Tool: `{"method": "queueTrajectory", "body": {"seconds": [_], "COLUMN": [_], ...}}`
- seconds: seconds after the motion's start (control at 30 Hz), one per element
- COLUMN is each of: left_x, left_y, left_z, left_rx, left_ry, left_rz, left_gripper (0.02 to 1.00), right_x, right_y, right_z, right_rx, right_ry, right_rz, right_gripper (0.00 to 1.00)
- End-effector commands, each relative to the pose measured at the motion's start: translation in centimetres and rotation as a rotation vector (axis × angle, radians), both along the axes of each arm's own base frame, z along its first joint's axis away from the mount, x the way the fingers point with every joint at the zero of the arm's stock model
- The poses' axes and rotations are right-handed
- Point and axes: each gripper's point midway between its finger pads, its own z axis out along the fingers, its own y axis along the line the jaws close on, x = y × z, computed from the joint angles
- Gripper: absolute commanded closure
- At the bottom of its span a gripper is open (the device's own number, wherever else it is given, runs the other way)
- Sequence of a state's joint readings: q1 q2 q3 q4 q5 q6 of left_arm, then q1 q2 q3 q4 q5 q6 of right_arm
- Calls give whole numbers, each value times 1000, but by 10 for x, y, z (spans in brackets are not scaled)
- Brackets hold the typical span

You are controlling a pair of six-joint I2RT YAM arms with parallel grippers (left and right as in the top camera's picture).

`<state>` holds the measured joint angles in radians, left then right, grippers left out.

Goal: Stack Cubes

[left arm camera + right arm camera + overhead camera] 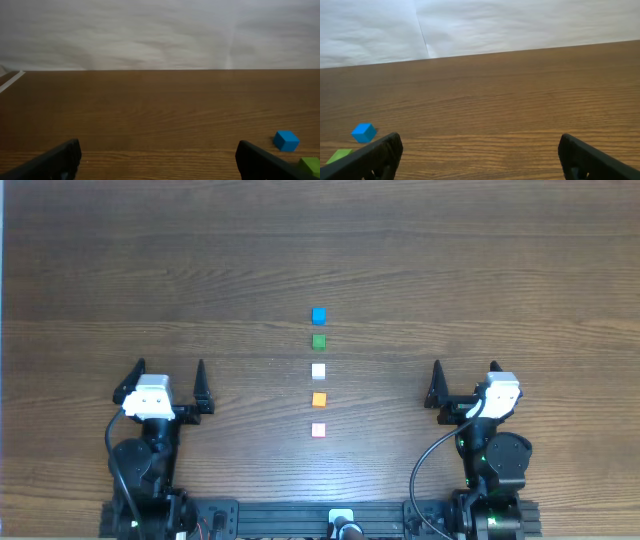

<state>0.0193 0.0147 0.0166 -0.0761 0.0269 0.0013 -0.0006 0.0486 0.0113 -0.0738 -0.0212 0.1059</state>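
Cubes, five in number, none stacked: they lie in one straight column at the middle of the top view, each apart from the next with bare wood between. Counting from the upper end down, I log the blue cube (318, 315), green cube (318, 342), white cube (318, 371), orange cube (319, 399) and pink cube (318, 430), the pink one nearest the bottom edge of the frame.

Item, the left claw (170, 366): lower left of the top view, about level with the white cube and well apart from the column. I read its fingers as spread wide over bare wood. Its wrist camera looks along the tabletop and catches the blue and green cubes off to one side, outside the finger gap.

Item, the right claw (466, 366): lower right of the top view, level with its partner, well apart from the column on the other side. It is also spread wide over bare wood, and the same two cubes sit off to the side in its wrist camera.

Item, the table (500, 260): brown wood grain across the whole top view.

Item, a white sheet (160, 35): it stands behind the table's far edge in both wrist cameras.
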Motion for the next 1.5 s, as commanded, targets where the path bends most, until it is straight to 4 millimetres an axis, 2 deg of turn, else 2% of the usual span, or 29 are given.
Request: {"method": "queueTrajectory", "body": {"seconds": [0.03, 1.33, 1.4, 1.47, 1.5], "left_x": [0, 0, 0, 0, 0], "left_y": [0, 0, -4, -12, -12], "left_z": [-3, -3, -3, -1, -2], "left_rx": [17, 16, -38, -207, -229], "left_ry": [2, 2, 3, 5, 7], "left_rz": [-5, -5, -23, -58, -55], "left_gripper": [18, 18, 20, 18, 18], "right_x": [0, 0, 0, 0, 0], "right_y": [0, 0, 0, 0, 0], "right_z": [-1, 0, -1, -1, -1], "right_rx": [6, 6, 6, 6, 6], "right_ry": [-4, -4, -4, -4, -4], "right_rz": [2, 2, 2, 2, 2], "right_gripper": [9, 9, 7, 9, 7]}}
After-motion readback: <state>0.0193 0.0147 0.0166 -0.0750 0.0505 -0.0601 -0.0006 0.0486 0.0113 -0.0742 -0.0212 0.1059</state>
